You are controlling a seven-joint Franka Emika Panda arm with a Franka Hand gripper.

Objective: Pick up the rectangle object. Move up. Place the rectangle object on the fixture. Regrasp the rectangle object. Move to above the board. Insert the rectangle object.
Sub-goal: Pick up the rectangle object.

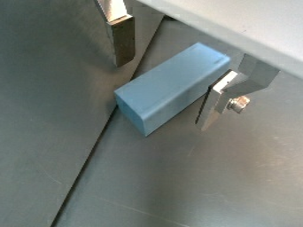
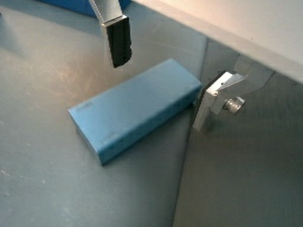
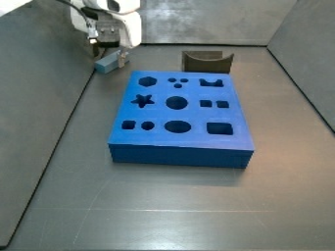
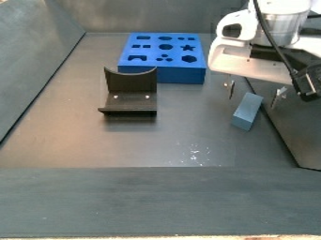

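Your gripper [image 1: 166, 75] is down low at the floor near a side wall, its 2 fingers spread wide on either side of the rectangle object [image 1: 169, 87], which lies flat on the grey floor. In both wrist views you see the block [image 2: 133, 107] between the plates: one finger [image 1: 122, 40] stands near its long side with a visible gap, and the other finger [image 1: 221, 96] sits just beside the block's right-hand end; you cannot tell from these views whether that pad touches it. Nothing is clamped: the jaws are wide and the block rests on the floor. In a side view the arm's white wrist [image 4: 260, 42] hangs over the block [image 4: 247, 111], close to the right-hand wall, with dark cables running off it; the arm above the wrist is cut off by the frame edge. In a side view from the far end the gripper [image 3: 109, 49] shows in the back corner, and the block [image 3: 109, 62] is only a small pale patch partly covered by the fingers. The board [image 3: 181, 116] lies in the middle of the floor, well apart from the gripper, and the fixture [image 4: 129, 92] stands near the board [image 4: 167, 54], its bracket empty. The fixture [image 3: 207, 61] is partly hidden behind the board's far edge there.
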